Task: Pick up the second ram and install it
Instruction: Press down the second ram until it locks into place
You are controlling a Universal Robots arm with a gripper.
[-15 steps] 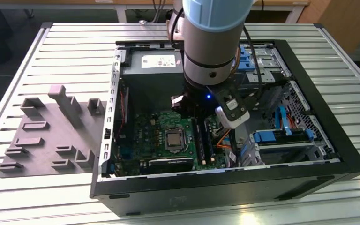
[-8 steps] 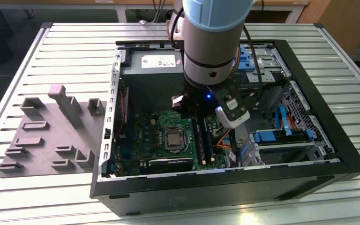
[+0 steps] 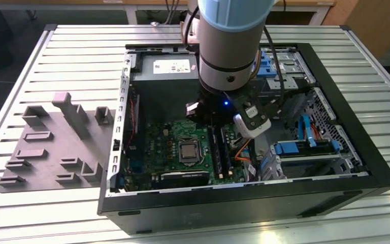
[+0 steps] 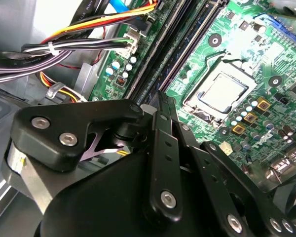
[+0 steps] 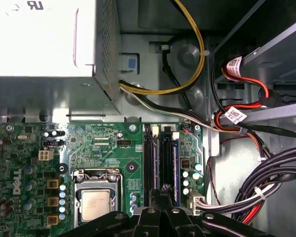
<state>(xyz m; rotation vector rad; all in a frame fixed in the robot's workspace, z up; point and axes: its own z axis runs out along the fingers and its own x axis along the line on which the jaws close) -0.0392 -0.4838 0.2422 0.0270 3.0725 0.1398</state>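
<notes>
So, view by view:

Exterior view: arm reaches down into the open PC case (image 3: 357, 168); gripper (image 3: 217, 133) sits low over the motherboard (image 3: 181, 152), grey holder tray (image 3: 53, 147) well off to one side on the table.

Second wrist view: fingers (image 4: 160, 123) pinched together, empty, right above the rams in their slots (image 4: 172, 54); cable bundle (image 4: 64, 49) just beside.

First wrist view: CPU socket (image 5: 95, 200) near the gripper, power supply (image 5: 49, 44) beyond, cables (image 5: 266, 173) crowding the other side.
</notes>
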